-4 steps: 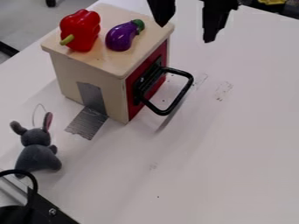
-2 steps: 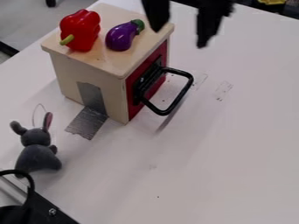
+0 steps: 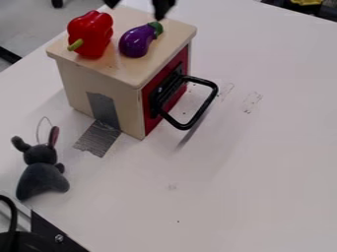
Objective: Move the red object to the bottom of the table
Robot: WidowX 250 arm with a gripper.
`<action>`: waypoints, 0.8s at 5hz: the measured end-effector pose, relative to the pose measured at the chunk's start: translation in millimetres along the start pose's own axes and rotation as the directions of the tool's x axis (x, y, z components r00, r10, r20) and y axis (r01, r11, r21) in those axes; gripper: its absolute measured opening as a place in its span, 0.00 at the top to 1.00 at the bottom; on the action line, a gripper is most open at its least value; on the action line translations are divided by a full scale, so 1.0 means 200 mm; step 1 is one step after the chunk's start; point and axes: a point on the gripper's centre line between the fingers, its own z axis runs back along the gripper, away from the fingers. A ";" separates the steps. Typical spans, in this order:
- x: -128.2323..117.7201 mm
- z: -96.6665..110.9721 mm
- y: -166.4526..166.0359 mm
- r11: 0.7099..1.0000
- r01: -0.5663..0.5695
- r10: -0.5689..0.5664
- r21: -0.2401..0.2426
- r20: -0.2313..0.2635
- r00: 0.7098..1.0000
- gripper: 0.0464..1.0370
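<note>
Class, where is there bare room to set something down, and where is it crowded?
Bare, save faint marks: the table right of the handle and below it, as pictured. Crowded: the box top, with pepper, eggplant and gripper near.

Tool [image 3: 137, 6] high up, fingers spread apart

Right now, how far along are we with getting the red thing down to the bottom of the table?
Nothing looks done: the red pepper sits on the wooden box. Nothing is in hand; the end effector is open above it. Grasping, lifting and lowering the pepper are left.
</note>
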 end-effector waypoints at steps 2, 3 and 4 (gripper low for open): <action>0.04 -0.11 0.23 0.997 -0.065 0.067 0.035 -0.048 0.997 0.04; 0.07 -0.19 0.30 0.996 -0.064 0.069 0.056 -0.092 0.993 0.04; 0.08 -0.27 0.36 0.996 -0.060 0.070 0.069 -0.147 0.987 0.04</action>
